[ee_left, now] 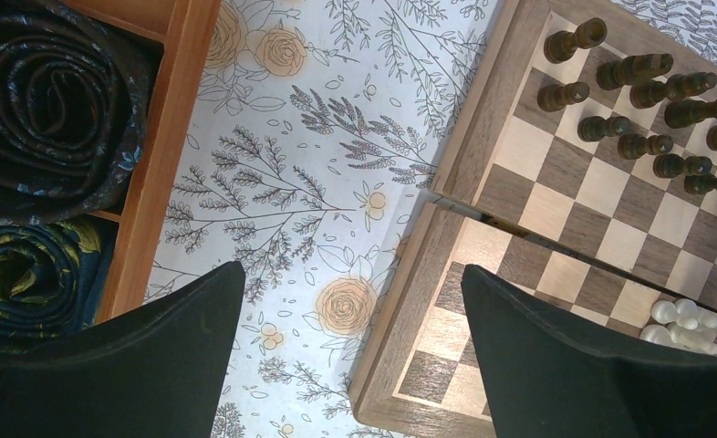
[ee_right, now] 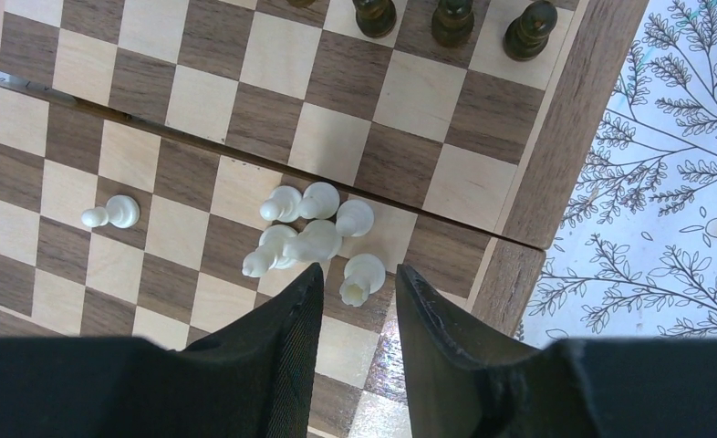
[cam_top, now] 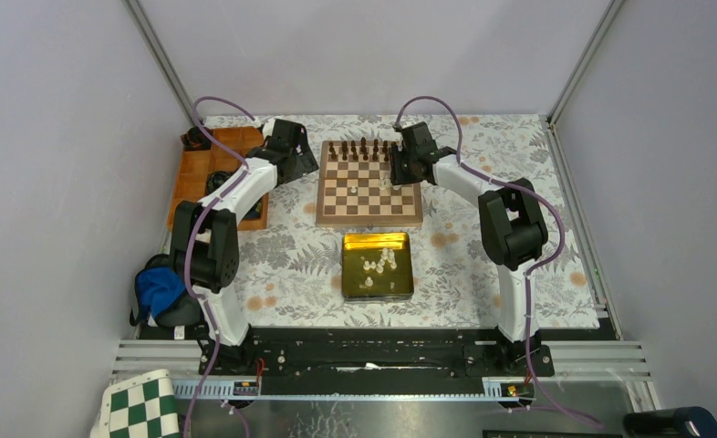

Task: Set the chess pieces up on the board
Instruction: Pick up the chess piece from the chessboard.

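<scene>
The board (cam_top: pixel 369 212) lies at the table's back middle. Dark brown pieces (cam_top: pixel 362 150) stand on its far rows. Several cream-white chess pieces (ee_right: pixel 309 239) stand in a cluster on squares near the board's right edge, and one more (ee_right: pixel 110 214) stands alone to the left. My right gripper (ee_right: pixel 359 270) hovers over the cluster, open by a narrow gap, with one standing cream piece (ee_right: pixel 362 278) just at its tips, not clamped. My left gripper (ee_left: pixel 350 269) is wide open and empty above the tablecloth left of the board. More cream pieces (cam_top: pixel 379 263) lie in a gold tin.
The gold tin (cam_top: pixel 378 290) sits in front of the board. An orange wooden compartment tray (cam_top: pixel 200 173) with rolled dark cloths (ee_left: pixel 54 100) stands left of the board. A blue cloth (cam_top: pixel 159 287) lies by the left arm's base. A green-and-white checkered mat (cam_top: pixel 140 406) is at the near left.
</scene>
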Controlling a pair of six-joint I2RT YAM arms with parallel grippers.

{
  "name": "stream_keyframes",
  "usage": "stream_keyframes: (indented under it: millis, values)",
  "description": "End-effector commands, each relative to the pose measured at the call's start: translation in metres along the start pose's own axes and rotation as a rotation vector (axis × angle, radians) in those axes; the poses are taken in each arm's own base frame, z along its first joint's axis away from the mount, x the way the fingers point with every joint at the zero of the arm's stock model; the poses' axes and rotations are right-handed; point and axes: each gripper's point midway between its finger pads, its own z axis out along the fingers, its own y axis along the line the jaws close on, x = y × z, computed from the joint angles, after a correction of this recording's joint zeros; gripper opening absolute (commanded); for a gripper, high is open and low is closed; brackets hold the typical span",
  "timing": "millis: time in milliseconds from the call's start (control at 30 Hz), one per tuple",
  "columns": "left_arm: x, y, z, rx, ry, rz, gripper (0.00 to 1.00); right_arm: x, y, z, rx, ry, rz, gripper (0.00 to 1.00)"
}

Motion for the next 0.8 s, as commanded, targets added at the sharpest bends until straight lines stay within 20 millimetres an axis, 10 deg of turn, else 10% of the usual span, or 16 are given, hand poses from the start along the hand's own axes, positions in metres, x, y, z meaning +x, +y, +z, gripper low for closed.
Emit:
stream_keyframes:
  millis: [0,767]
  values:
    - [-0.014,-0.0087,0.0014,0.027,-0.04,-0.008,0.96,-0.0195,0.0013,-0.0037,0.011,-0.043,-0.022,0.41]
    - [-0.0098,-0.0062,0.0027,0.019,-0.033,-0.008,0.95,-0.0158,-0.0009,-0.0016,0.019,-0.04,-0.024,0.26]
